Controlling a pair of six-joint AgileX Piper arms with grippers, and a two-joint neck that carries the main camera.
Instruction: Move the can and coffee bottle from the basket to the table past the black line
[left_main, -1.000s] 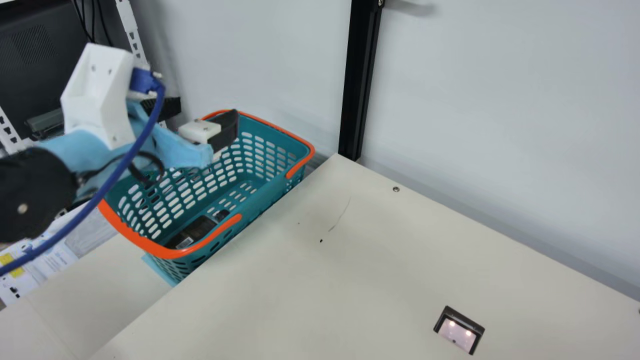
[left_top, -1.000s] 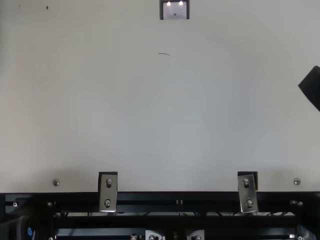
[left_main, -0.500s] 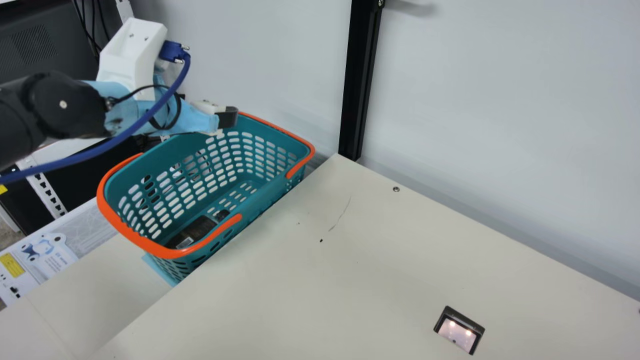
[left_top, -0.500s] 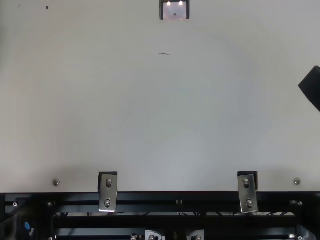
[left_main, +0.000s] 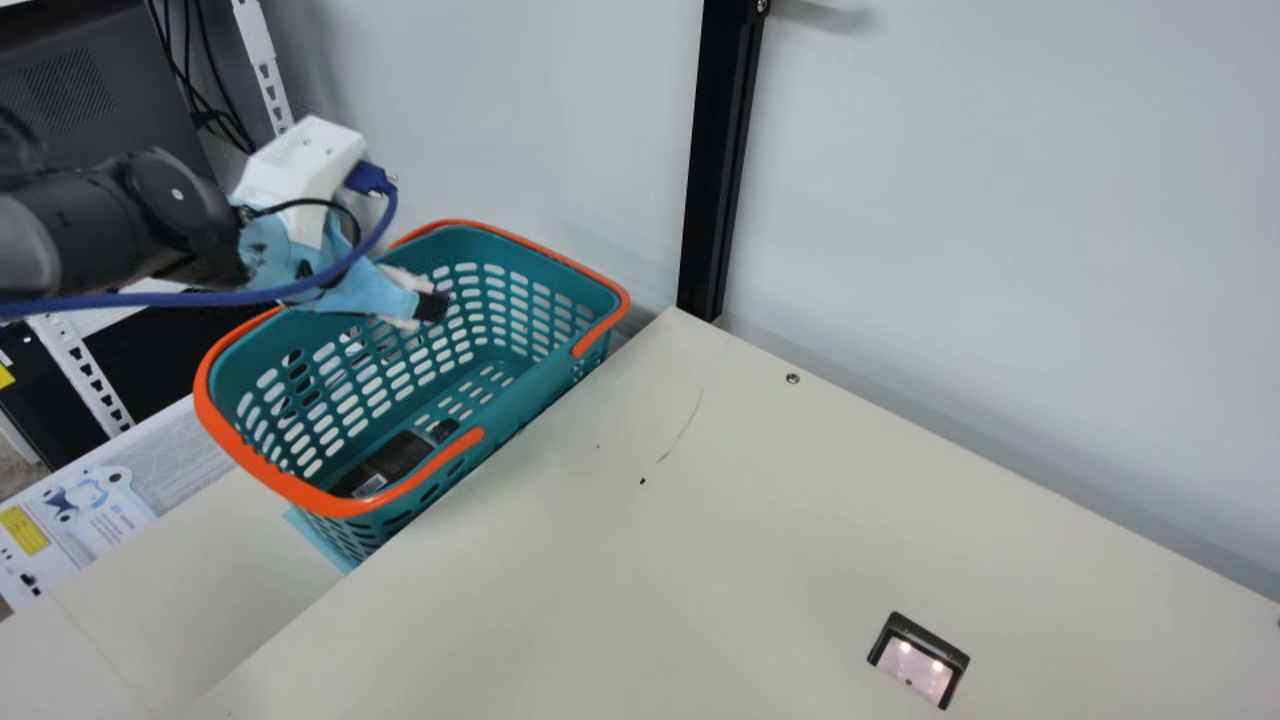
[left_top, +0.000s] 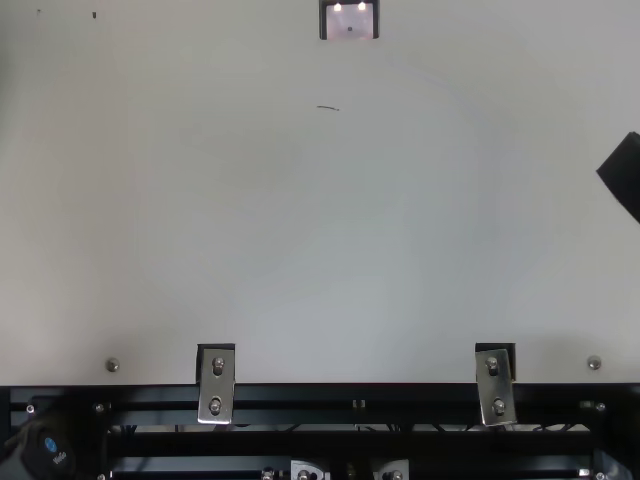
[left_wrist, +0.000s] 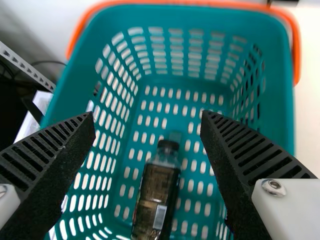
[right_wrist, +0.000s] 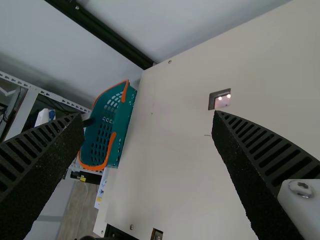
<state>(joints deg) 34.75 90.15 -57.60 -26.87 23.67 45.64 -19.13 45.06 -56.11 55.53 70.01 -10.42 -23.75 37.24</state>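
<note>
My left gripper (left_main: 428, 306) is over the teal basket (left_main: 535, 405) in the main view. Inside, the dark coffee bottle (left_main: 392, 460) lies at the near end of the floor. From the left wrist, my left gripper (left_wrist: 150, 122) has its fingers spread wide, with the bottle (left_wrist: 157, 192) lying below and between them, untouched. At the top view's right edge is a black end of my right gripper (left_top: 624, 176); in its wrist view, my right gripper (right_wrist: 148, 117) stands open and empty above the table (right_wrist: 175, 175). A thin dark line (left_main: 681, 428) marks the tabletop.
The orange handles (left_main: 340, 504) rest along the basket's rim. A small black-framed fixture (left_main: 918, 660) is set in the cream tabletop. A black post (left_main: 718, 160) rises at the table's back corner, and metal shelving (left_main: 85, 370) stands behind the basket on the left.
My left arm first rose and swung round, then over the last half second its gripper came down over the basket. The bottle, the basket and my right gripper stayed where they were.
</note>
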